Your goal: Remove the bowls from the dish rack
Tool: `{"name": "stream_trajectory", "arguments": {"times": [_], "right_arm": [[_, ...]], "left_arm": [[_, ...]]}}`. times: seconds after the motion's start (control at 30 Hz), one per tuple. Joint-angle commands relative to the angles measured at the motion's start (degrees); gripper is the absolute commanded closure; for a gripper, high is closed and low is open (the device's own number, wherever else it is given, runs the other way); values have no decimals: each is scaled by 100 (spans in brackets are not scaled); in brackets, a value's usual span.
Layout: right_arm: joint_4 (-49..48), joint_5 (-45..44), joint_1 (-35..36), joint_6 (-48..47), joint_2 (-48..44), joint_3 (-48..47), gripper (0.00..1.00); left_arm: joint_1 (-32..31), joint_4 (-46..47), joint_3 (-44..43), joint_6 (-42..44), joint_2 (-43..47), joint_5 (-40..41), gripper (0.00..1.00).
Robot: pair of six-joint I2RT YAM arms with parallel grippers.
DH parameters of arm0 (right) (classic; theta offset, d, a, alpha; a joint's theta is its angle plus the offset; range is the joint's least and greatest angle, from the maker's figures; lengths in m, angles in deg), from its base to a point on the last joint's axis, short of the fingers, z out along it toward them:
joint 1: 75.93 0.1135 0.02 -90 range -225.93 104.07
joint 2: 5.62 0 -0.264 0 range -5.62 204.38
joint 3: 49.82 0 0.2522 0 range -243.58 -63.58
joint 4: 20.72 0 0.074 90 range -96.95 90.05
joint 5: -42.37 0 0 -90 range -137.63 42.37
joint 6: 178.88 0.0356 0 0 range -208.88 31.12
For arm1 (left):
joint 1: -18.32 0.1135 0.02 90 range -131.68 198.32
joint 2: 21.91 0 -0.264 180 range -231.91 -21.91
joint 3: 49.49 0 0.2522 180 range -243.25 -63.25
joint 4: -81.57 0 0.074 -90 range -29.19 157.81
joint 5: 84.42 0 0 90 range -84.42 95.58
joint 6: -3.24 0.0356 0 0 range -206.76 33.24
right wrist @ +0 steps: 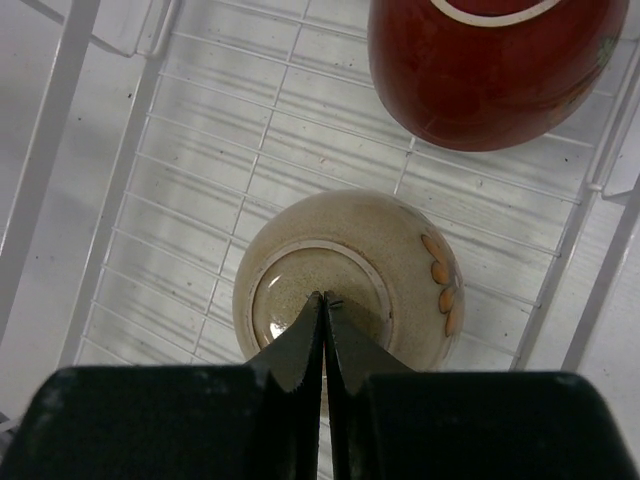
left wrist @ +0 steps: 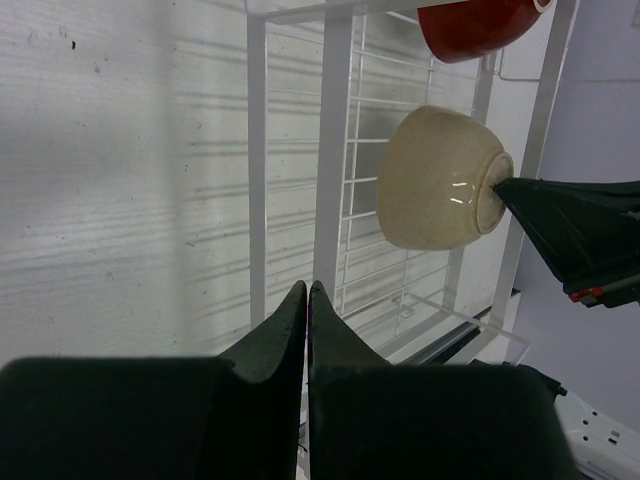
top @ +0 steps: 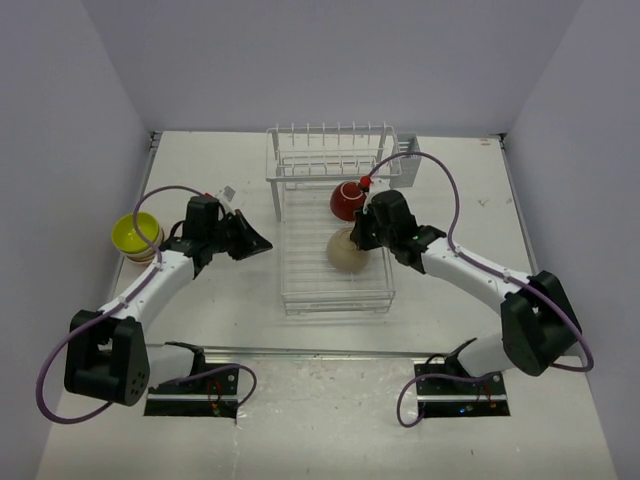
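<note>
Hovering centre-frame, my right fingers (right wrist: 312, 335), pressed together, have their tips at the foot ring of the upturned beige bowl (right wrist: 400, 260) on the dish rack (right wrist: 200, 150) tray; my left fingers (left wrist: 288, 325), also together, sit farther off.

The dish rack (top: 283, 262) sits in the middle of the table (top: 450, 200). Two upside-down bowls fill the middle of its tray: the beige bowl (top: 345, 254) and, just behind it, the dark red bowl (top: 345, 203), with only a thin gap between. The right gripper (top: 360, 236), pinched together, hangs right over the beige bowl's foot and blocks the way down there. The near part of the tray is open wire. The tall tines (top: 330, 140) and the basket (top: 406, 165) wall off the far end. The left gripper (top: 262, 245), pinched together too, is over bare table just beside the rack's left rail. Farther left, a stack of bowls (top: 135, 238) stands near the wall.
</note>
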Motion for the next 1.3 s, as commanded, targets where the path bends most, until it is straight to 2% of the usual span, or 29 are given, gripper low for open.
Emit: {"name": "stream_trajectory", "arguments": {"times": [0.0,0.43,0.9,1.03,1.07,1.2,1.27], "right_arm": [[-272,-144,118,-28,173,72,100],[-184,-240,821,235,753,-209,100],[132,-231,1603,508,1695,-1571,100],[412,-713,1797,744,1143,-1589,100],[570,-1072,1858,832,932,-1459,100],[1203,-1909,1885,1281,-289,-1159,100],[1510,-2094,1885,1378,-835,-1202,92]], "left_arm": [[-20,295,45,38,-159,-17,100],[-29,496,-96,65,-686,-201,100],[-73,576,-280,152,-871,-553,100],[-73,453,-377,153,-854,-597,100],[-73,427,-421,144,-845,-597,100],[-73,199,-588,179,-810,-580,100],[-73,58,-641,214,-801,-571,100]]}}
